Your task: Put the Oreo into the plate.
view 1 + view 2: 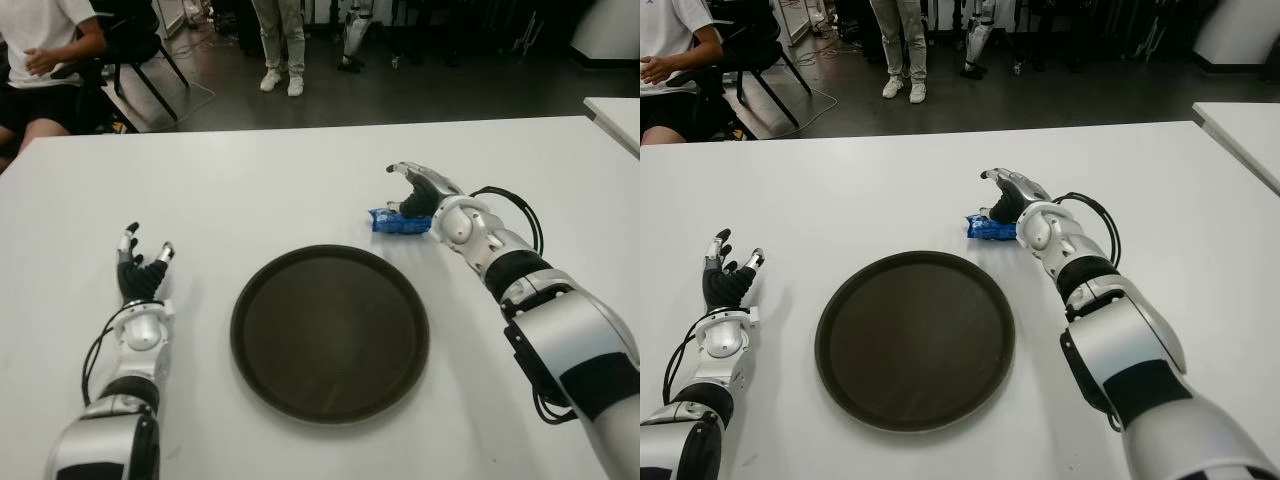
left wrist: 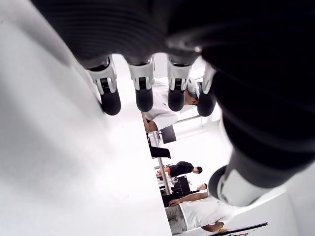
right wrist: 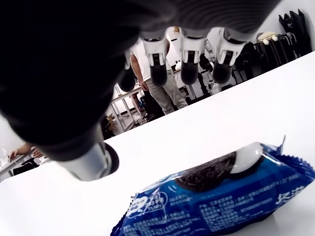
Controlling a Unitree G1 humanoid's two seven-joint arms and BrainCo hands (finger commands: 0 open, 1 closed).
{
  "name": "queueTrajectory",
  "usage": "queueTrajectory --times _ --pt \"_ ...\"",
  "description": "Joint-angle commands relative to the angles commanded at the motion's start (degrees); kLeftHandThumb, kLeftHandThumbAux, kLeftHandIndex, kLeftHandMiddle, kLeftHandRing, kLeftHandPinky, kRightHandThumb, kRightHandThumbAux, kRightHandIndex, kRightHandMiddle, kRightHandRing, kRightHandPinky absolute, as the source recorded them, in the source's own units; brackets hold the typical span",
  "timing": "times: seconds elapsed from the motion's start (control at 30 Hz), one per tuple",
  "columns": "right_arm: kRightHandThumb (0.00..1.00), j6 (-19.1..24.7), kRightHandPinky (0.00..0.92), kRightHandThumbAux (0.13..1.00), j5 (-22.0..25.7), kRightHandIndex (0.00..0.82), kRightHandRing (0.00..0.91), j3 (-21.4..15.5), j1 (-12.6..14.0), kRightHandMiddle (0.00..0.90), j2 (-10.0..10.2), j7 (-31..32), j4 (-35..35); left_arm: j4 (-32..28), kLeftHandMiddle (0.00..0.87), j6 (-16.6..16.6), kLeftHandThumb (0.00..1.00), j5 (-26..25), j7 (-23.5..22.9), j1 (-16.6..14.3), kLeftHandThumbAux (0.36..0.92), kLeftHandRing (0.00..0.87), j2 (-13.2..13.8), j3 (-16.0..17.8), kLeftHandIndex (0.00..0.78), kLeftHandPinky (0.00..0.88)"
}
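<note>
A white table (image 1: 300, 180) is filling the foreground. Behind it, a dark floor (image 1: 420, 95) is stretching away. A person (image 1: 45, 60) is sitting on a black chair (image 1: 140, 50), another person (image 1: 280, 45) is standing nearby.

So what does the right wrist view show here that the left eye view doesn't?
Only the right wrist view shows the Oreo pack's printed cookie picture and the open fingers spread above it, not touching it. Only the left eye view shows the empty dark plate, the idle left hand to the plate's left, and where the pack lies: beyond the plate's far right rim. Both show the right hand, the blue pack and the white table.
</note>
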Motion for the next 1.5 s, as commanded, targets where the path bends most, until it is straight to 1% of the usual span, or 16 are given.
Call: queueTrajectory --times 0.23,0.4,0.57,0.77,0.93,1.2,1.37,1.5 --pt "0.475 0.55 0.081 0.717 -0.41 0.0 0.048 0.26 0.01 0.048 0.08 -0.04 0.18 0.23 0.034 0.15 0.0 0.21 -0.12 0.05 0.705 0.015 0.32 -0.22 0.05 0.018" --pt "0.459 0.79 0.066 0.724 -0.75 0.0 0.049 0.53 0.09 0.057 0.03 -0.29 0.23 0.37 0.037 0.28 0.0 -0.22 -0.24 -0.04 0.718 0.02 0.23 0.04 0.05 0.028" --pt "0.45 0.93 0.062 0.712 -1.16 0.0 0.041 0.99 0.22 0.051 -0.04 -0.55 0.24 0.67 0.049 0.61 0.0 -0.41 -0.25 -0.11 0.721 0.031 0.27 0.27 0.051 0.036" --pt "0.441 1.27 0.07 0.696 -1.18 0.0 0.041 1.31 0.35 0.045 -0.02 -0.41 0.3 0.58 0.048 0.63 0.0 -0.57 -0.41 -0.07 0.711 0.03 0.15 0.44 0.051 0.034" --pt "0.454 1.59 0.075 0.696 -1.19 0.0 0.037 1.58 0.52 0.038 0.01 -0.19 0.37 0.48 0.04 0.69 0.0 -0.45 -0.2 -0.07 0.706 0.024 0.08 0.41 0.046 0.025" --pt "0.462 1.69 0.061 0.695 -1.28 0.0 0.021 2.23 1.61 0.023 0.18 -0.11 0.49 0.27 0.017 0.55 0.0 -0.2 -0.26 -0.06 0.694 0.002 0.1 0.15 0.038 0.008" --pt "0.477 1.58 0.063 0.703 -0.97 0.0 0.021 2.22 2.13 0.026 0.23 0.44 0.57 0.15 0.037 0.12 0.0 0.22 0.11 0.01 0.704 0.019 0.24 -0.19 0.049 0.024" --pt "0.482 1.53 0.072 0.709 -0.83 0.0 0.022 2.14 2.45 0.024 0.29 0.69 0.55 0.16 0.034 0.11 0.0 0.43 0.41 0.04 0.715 0.018 0.32 -0.39 0.044 0.019"
